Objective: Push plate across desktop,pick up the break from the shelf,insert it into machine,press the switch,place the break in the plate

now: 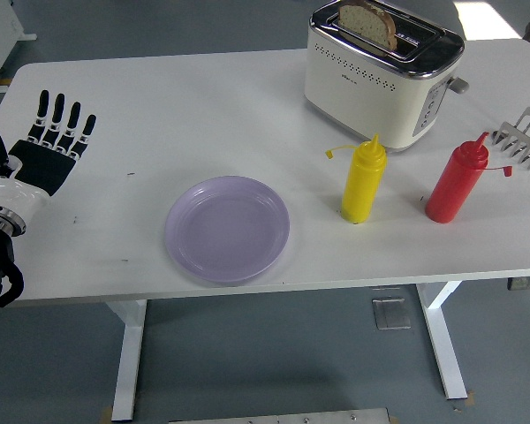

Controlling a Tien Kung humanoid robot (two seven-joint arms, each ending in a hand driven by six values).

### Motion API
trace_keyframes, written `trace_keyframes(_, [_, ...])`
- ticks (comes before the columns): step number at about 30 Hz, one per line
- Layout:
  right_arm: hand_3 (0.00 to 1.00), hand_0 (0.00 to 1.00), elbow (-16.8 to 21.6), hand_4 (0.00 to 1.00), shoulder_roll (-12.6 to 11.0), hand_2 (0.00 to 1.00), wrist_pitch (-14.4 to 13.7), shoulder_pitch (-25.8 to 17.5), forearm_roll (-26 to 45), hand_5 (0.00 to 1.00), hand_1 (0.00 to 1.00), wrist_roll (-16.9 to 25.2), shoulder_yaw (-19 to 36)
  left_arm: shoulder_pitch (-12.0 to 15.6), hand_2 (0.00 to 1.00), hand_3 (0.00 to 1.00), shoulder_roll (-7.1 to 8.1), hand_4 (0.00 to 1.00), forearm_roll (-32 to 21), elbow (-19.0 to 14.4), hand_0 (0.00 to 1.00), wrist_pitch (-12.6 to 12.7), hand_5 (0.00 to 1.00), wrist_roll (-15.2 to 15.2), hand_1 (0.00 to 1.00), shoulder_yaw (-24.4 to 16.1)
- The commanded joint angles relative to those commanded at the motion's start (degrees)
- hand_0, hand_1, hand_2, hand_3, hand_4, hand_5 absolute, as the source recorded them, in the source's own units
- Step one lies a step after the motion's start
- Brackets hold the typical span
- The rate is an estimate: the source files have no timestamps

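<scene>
White table [159, 115] carries the lilac plate [227, 228] nearest, left hand [46, 155] raised at the far left, fingers spread and empty. Farther back, the bread [367, 23] stands proud in the toaster [382, 72]. The lever seems unpressed, and a reach for it could topple the red bottle [456, 181].

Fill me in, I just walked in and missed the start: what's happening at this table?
Nothing is being handled right now. A slice of bread sits in the toaster, sticking up from the slot. The purple plate is empty near the front edge, beside the yellow bottle and red bottle. The robot's left hand hovers open at the table's left edge; its right arm is out of view.
</scene>
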Motion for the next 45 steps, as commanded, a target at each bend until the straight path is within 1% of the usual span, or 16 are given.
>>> trace_keyframes(1, [0.588,0.421,1.45,0.151,-1.22,0.641,0.62,-1.29,-0.93,0.002,0.528,0.4,1.46,0.09,0.662,0.675,-0.08,0.746,-0.09,-0.17,0.788,0.0,0.998,0.03,0.72,-0.11])
trace_keyframes(2, [0.543,0.404,2.6,0.077,-2.29,0.61,1.3,-2.41,-1.76,0.002,0.472,0.96,2.64,0.21,0.662,0.676,-0.14,0.752,-0.22,-0.33,0.789,0.0,0.998,0.07,0.72,-0.27])
trace_keyframes(5, [0.543,0.404,5.71,0.077,-5.54,0.61,3.22,-5.96,-4.11,0.002,0.472,2.3,6.31,0.62,0.662,0.676,-0.27,0.752,-0.52,-0.76,0.789,0.0,0.998,0.15,0.72,-0.8])
trace_keyframes(7, [0.543,0.404,6.46,0.077,-7.06,0.61,4.95,-8.26,-6.07,0.002,0.472,3.22,8.17,0.86,0.662,0.676,-0.37,0.752,-0.7,-1.02,0.789,0.0,0.998,0.19,0.72,-1.09])
trace_keyframes(8, [0.493,0.413,6.65,0.085,-7.51,0.578,5.65,-9.26,-6.7,0.002,0.413,3.49,8.69,0.93,0.66,0.674,-0.41,0.766,-0.75,-1.11,0.793,-0.01,0.998,0.21,0.721,-1.18])
trace_keyframes(10, [0.493,0.413,6.7,0.085,-8.11,0.578,7.1,-11.35,-8.31,0.002,0.413,4.37,9.15,1.02,0.66,0.674,-0.52,0.766,-0.83,-1.27,0.793,-0.01,0.998,0.24,0.721,-1.32])
trace_keyframes(12, [0.493,0.413,6.31,0.085,-8.18,0.578,8.19,-12.97,-10.24,0.002,0.413,5.3,8.91,1.07,0.66,0.674,-0.64,0.766,-0.86,-1.41,0.793,-0.01,0.998,0.26,0.721,-1.41])
trace_keyframes(17, [0.489,0.41,4.05,0.072,-7.05,0.578,8.75,-15.21,-14.69,0.002,0.403,8.17,7.79,1.05,0.663,0.674,-0.89,0.768,-0.87,-1.5,0.796,-0.01,0.998,0.26,0.721,-1.44])
trace_keyframes(21, [0.49,0.407,1.22,0.07,-5.64,0.58,8.1,-15.74,-17.22,0.002,0.4,10.11,6.1,1.0,0.662,0.675,-1.01,0.769,-0.84,-1.41,0.799,-0.02,0.998,0.25,0.72,-1.41])
trace_keyframes(25, [0.49,0.407,-2.39,0.07,-4.12,0.58,6.92,-15.2,-19.4,0.002,0.4,11.87,3.47,0.92,0.662,0.675,-1.09,0.769,-0.83,-1.06,0.799,-0.02,0.998,0.21,0.72,-1.31])
trace_keyframes(26, [0.49,0.397,-3.04,0.048,-3.87,0.579,6.73,-15.07,-19.73,0.002,0.396,12.12,3.01,0.91,0.663,0.674,-1.11,0.77,-0.82,-1.0,0.798,-0.02,0.998,0.2,0.72,-1.28])
trace_keyframes(27, [0.49,0.397,-4.06,0.048,-3.48,0.579,6.43,-14.87,-20.08,0.002,0.396,12.48,2.18,0.89,0.663,0.674,-1.14,0.77,-0.82,-0.91,0.798,-0.02,0.998,0.19,0.72,-1.23])
trace_keyframes(33, [0.492,0.399,-7.69,0.048,-2.09,0.58,5.44,-14.29,-21.27,0.002,0.397,13.59,-0.79,0.89,0.663,0.674,-1.17,0.772,-0.79,-0.79,0.798,0.0,0.998,0.15,0.72,-1.2])
trace_keyframes(45, [0.494,0.393,-12.54,0.06,-0.78,0.58,3.91,-13.79,-22.17,0.002,0.389,14.95,-4.53,0.9,0.662,0.673,-1.23,0.776,-0.72,-0.7,0.797,0.02,0.998,0.06,0.718,-1.26])
